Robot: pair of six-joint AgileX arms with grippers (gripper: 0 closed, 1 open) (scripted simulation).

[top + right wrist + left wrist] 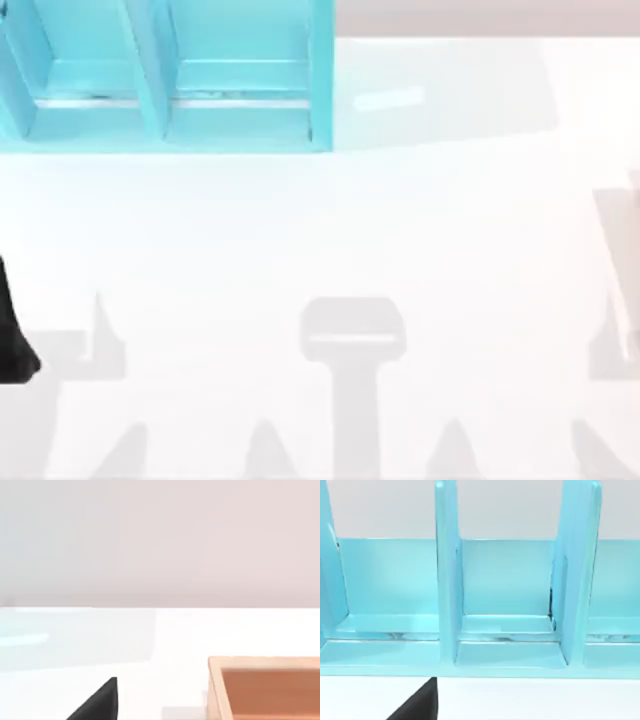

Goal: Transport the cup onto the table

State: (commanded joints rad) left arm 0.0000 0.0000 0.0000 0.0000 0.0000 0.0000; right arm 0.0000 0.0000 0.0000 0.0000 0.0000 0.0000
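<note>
While I am looking for the cup, I am finding it neither on the table (330, 230) nor in the shelf bays facing my wrist camera, so I cannot say where it is sitting. Nearest to me, my left arm is hanging low at the table's left edge, well in front of the turquoise shelf unit (170, 80), and a black fingertip (420, 702) of my left gripper is poking into the left wrist view; whether those jaws are spread or closed I cannot tell. A matching black tip is edging into the right wrist view, and again the state of my right jaws is not something I can tell. Past that tip, on the side away from the shelf unit, a shallow wooden tray (215, 690) is resting on the white surface. Farther out, the left wrist camera is facing the shelf unit head on: three bays are standing open between upright dividers, their floors glossy and bare as far as I can make out. I am judging the task to be at its very start, with nothing gripped and the search for the cup in hand. Next I am needing to locate the cup, probably somewhere in the shelf unit, then line up the nearer gripper with its bay between the dividers.
</note>
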